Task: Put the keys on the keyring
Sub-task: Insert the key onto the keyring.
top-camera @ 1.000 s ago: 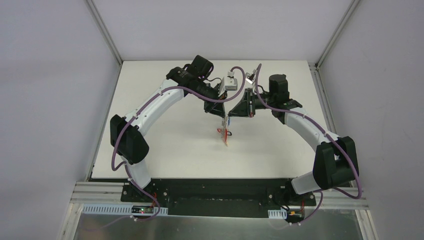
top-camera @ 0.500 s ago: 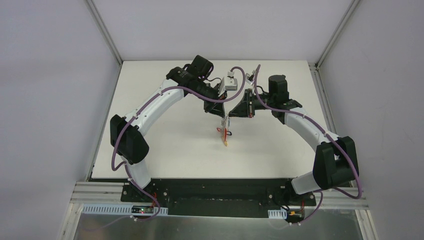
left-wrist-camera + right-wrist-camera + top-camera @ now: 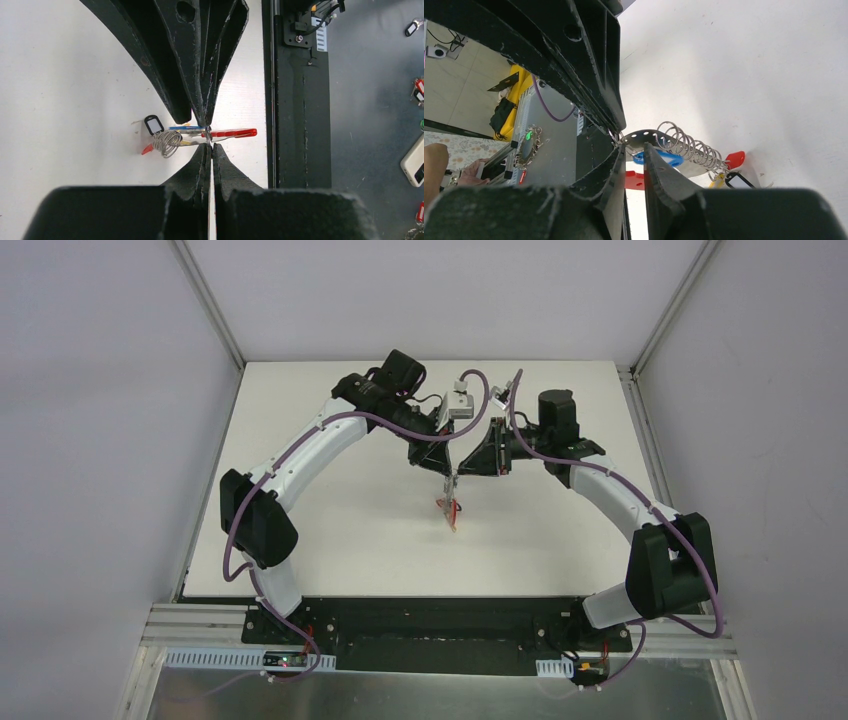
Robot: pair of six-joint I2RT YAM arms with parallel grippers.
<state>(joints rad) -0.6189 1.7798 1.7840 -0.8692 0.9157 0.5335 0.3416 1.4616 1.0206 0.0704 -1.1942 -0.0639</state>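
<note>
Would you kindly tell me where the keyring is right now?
In the top view the keyring is near the centre of the table, pinched in the left gripper, with the right gripper close on its right.

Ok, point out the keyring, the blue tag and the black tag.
keyring (image 3: 235, 133), left wrist view, on its red half.
blue tag (image 3: 670, 160), right wrist view, on its blue rim.
black tag (image 3: 152, 124), left wrist view, on its middle.
</note>
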